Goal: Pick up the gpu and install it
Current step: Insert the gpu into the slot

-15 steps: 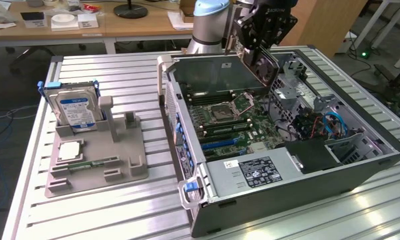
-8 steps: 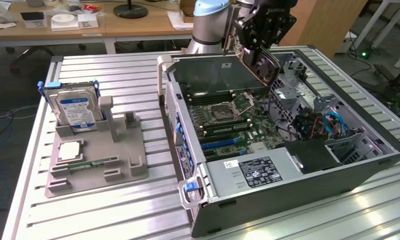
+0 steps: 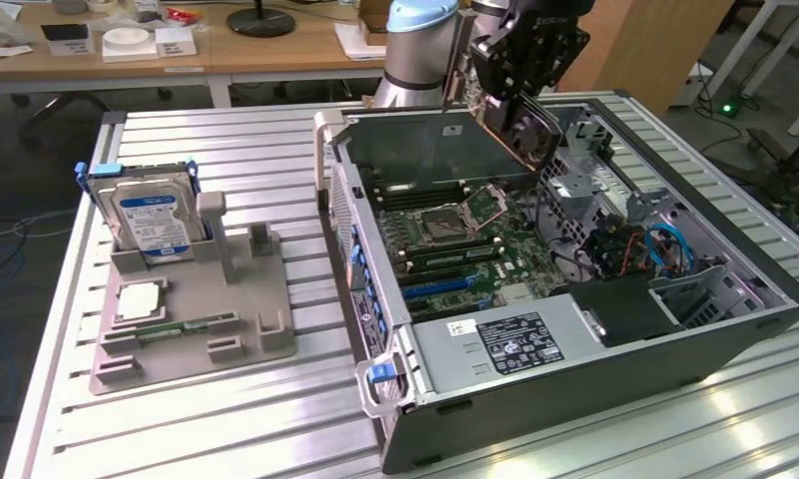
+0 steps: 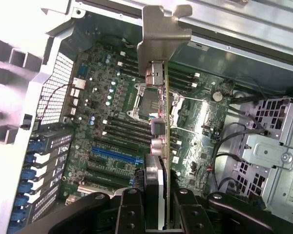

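My gripper [image 3: 517, 75] is shut on the gpu [image 3: 529, 130], a thin card that hangs tilted above the back half of the open computer case [image 3: 718, 329]. In the wrist view the gpu [image 4: 162, 131] shows edge-on, its pale metal end bracket [image 4: 163, 34] pointing away from the black fingers [image 4: 132, 209] that clamp it on both sides. Well below the card lies the green motherboard [image 4: 102, 122] with its blue slot [image 4: 112, 156], and the card touches nothing there.
To the exterior view's left of the case, a grey fixture [image 3: 239, 339] holds a silver hard drive with a blue label [image 3: 153, 220], a square chip [image 3: 140, 299] and a narrow green memory stick [image 3: 180, 327]. Cables [image 3: 652, 249] and a drive cage fill the case's right side.
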Robot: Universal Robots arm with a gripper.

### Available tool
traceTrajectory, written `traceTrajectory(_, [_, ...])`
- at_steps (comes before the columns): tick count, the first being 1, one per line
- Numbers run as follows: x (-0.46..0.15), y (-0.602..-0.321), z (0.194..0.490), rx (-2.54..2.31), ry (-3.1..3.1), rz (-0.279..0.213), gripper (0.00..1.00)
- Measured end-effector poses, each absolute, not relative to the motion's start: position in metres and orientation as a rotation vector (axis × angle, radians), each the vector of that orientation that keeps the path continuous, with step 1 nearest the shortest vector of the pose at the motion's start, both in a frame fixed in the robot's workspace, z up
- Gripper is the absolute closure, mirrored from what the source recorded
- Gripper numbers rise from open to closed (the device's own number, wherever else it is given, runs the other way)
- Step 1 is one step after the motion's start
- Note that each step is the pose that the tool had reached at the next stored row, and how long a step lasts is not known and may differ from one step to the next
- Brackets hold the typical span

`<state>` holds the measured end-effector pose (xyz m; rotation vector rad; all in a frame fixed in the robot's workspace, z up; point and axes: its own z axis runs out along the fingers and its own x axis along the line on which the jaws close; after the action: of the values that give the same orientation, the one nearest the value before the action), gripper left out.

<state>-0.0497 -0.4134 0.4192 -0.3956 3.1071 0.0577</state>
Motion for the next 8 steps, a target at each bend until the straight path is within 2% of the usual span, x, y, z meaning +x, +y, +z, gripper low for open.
traceTrajectory(8, [-0.0497, -0.4134, 0.4192, -0.465, 3.098, 0.058, 0.72])
